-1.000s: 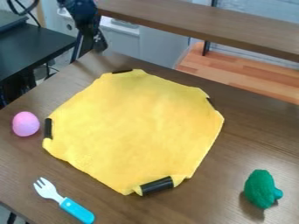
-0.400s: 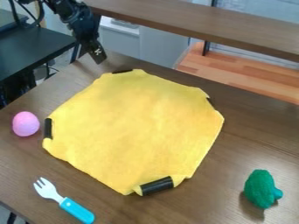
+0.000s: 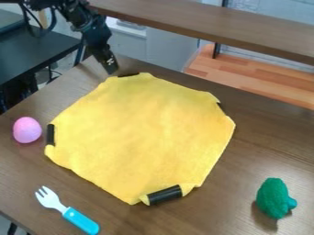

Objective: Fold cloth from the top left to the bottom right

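Note:
My black gripper (image 3: pixel 110 68) hangs near the table's back left edge, its tip just beside the top left corner of the yellow cloth (image 3: pixel 144 133). The cloth lies spread out on the brown table, with its corners turned in and black strips showing at them. One black strip (image 3: pixel 164 195) is at the bottom corner, another black strip (image 3: pixel 51 135) at the left. Whether the gripper touches the cloth cannot be told.
A pink egg (image 3: pixel 27 130) sits left of the cloth. A fork with a blue handle (image 3: pixel 81 221) lies at the lower left, and a green broccoli-like toy (image 3: pixel 274 198) at the lower right. A raised brown shelf (image 3: pixel 208 25) runs behind the table (image 3: pixel 264 142).
The arm has come down and to the right, bringing the gripper from behind the table's back left edge to beside the cloth's top left corner. The cloth has not moved.

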`<state>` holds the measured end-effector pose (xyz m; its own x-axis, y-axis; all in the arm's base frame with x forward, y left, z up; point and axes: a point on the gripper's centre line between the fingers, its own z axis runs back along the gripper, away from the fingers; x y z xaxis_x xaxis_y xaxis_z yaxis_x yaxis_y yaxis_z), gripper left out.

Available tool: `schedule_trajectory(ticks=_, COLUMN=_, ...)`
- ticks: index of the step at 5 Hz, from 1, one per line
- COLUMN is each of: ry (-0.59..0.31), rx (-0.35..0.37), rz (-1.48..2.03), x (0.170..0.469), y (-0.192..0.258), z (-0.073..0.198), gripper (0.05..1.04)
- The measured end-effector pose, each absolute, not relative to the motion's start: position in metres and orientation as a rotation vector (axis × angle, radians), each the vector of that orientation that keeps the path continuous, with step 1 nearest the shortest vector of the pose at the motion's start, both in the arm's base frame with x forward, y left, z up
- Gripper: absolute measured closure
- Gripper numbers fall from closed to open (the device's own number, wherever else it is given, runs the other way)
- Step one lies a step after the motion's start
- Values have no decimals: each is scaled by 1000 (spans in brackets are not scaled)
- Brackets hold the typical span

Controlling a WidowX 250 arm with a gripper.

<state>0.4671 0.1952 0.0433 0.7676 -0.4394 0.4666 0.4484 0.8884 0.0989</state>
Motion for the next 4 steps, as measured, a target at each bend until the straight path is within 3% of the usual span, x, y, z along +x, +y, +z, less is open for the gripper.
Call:
schedule_trajectory(ticks=1, ry=-462, rx=-50, rz=-487, x=470, y=184, z=23, gripper=85)
schedule_trajectory(ticks=2, ry=-459, rx=-44, rz=-498, x=476, y=172, z=24, gripper=85)
schedule_trajectory(ticks=3, ry=-446, rx=-37, rz=-496, x=484, y=169, z=15, gripper=153)
schedule_trajectory(ticks=4, ry=-430, rx=-26, rz=-479, x=485, y=171, z=10, gripper=408)
